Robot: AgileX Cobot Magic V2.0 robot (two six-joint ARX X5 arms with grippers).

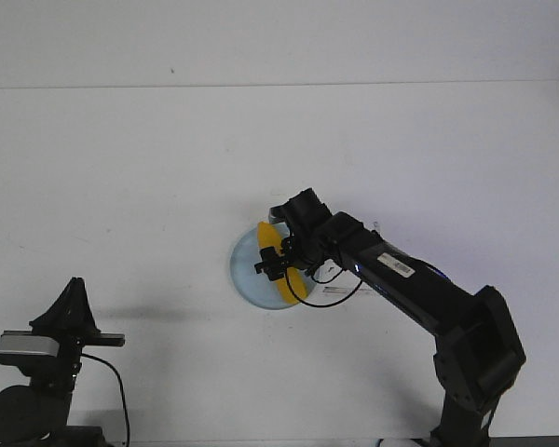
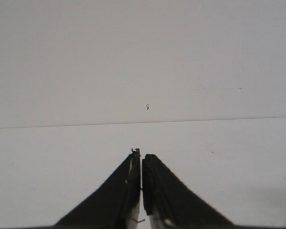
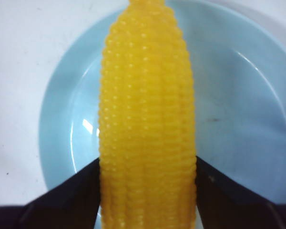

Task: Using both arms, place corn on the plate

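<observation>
Bright yellow knobbly toy corn cob (image 3: 148, 124) clamped between black right gripper (image 1: 281, 258) fingers (image 3: 62, 200) over round pale blue plastic plate (image 3: 238, 109); black left gripper (image 2: 141, 191) closed, empty, parked well apart.

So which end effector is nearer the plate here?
The right end effector: it is over the plate, its fingers on either side of the corn. The left end effector is shut, far off at the table's near-left corner.

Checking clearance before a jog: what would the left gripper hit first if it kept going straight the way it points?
Probably the white wall at the table's back: the shut left gripper points about level, well above the table, though depth is hard to judge.
</observation>
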